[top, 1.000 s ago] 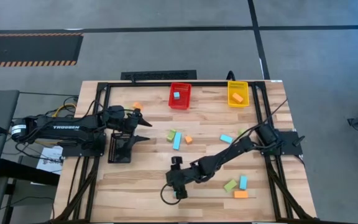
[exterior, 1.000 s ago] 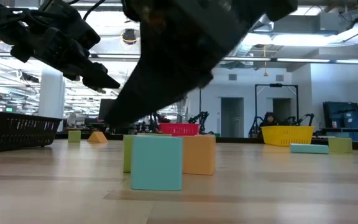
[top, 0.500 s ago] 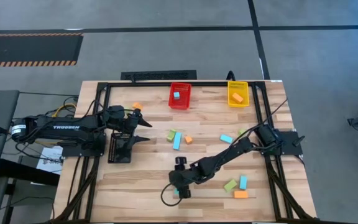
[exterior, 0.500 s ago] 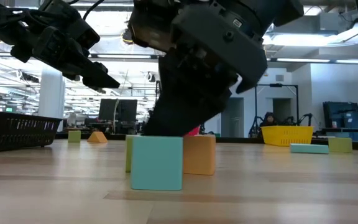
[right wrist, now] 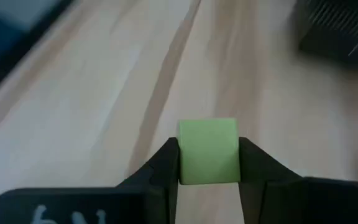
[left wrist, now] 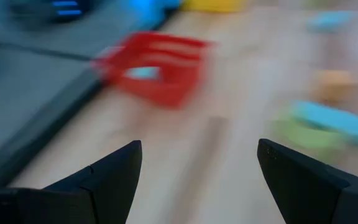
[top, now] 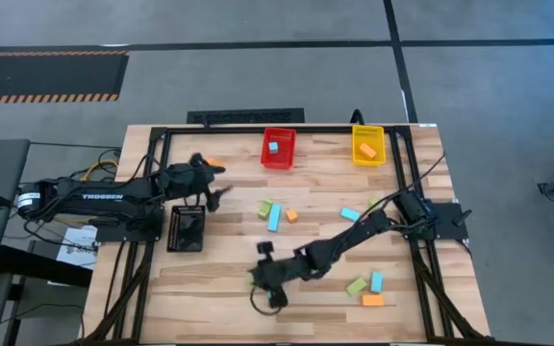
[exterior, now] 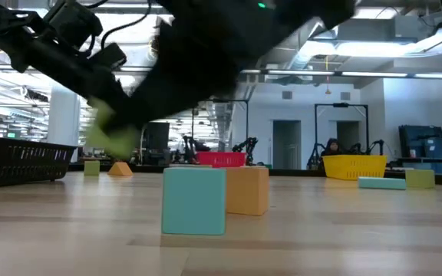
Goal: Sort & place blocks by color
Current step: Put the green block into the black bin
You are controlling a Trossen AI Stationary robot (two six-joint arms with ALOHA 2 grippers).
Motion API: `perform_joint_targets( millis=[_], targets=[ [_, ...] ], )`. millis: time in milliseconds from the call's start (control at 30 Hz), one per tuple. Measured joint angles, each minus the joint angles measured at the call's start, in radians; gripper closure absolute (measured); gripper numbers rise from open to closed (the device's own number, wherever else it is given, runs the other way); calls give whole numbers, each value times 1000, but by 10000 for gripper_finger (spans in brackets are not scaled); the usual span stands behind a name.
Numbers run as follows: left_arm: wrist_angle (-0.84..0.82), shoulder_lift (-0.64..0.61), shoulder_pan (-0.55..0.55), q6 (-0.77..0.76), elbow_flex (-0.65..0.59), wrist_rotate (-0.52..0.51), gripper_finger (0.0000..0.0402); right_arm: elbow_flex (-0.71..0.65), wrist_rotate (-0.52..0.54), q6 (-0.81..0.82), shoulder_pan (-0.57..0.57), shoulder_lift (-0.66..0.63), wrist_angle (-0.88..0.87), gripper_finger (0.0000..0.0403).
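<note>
Both arms have shifted since the earlier shots. From above, the right gripper [top: 264, 276] sat lower near the front edge of the table [top: 210, 298] and has now slid a bit up and to the left. The left gripper [top: 214, 187] was parked over the black bin [top: 186, 229] with fingers fanned wide, and now it's swung up toward the red bin [top: 278, 148]. Its wrist view is smeared with motion, so it's clearly mid-swing, jaws spread with nothing between them.

Step in hand, as far as I can judge: the right arm is carrying a lime green cube [right wrist: 207, 152]. It's pinched squarely between the two dark fingers [right wrist: 160, 167] and looks to be lifted clear of the wood. In the low view it shows as a green blur [exterior: 110, 136] up in the air, where the earlier low shots had the gripper bearing down right behind the light blue cube [exterior: 194, 200] and orange cube [exterior: 248, 190]. Those two haven't budged.

Red already holds a light blue block [top: 273, 148] and the yellow bin [top: 367, 145] an orange one [top: 367, 151], so I'd guess green goes to black. The next move probably calls for carrying the cube over the black bin's rim, then opening to drop it. The left arm getting out of the way helps. Plenty of blocks are still loose mid-table and at the right.
</note>
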Motion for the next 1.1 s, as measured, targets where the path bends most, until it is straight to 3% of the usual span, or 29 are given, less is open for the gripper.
perform_joint_targets(
  millis=[233,433,700,867,1100],
  targets=[
    [8,0,0,20,0,-464,95,27,1,-75,-166,77,421,288],
    [-4,0,0,70,0,-707,95,298,-41,-94,-241,286,481,288],
    [-16,0,10,129,0,-790,95,636,-49,-93,-269,478,355,286],
    [-33,0,19,126,0,-781,95,656,-49,-91,-271,488,258,261],
    [-47,0,19,120,0,-750,95,657,-50,-71,-273,488,205,193]
  ],
)
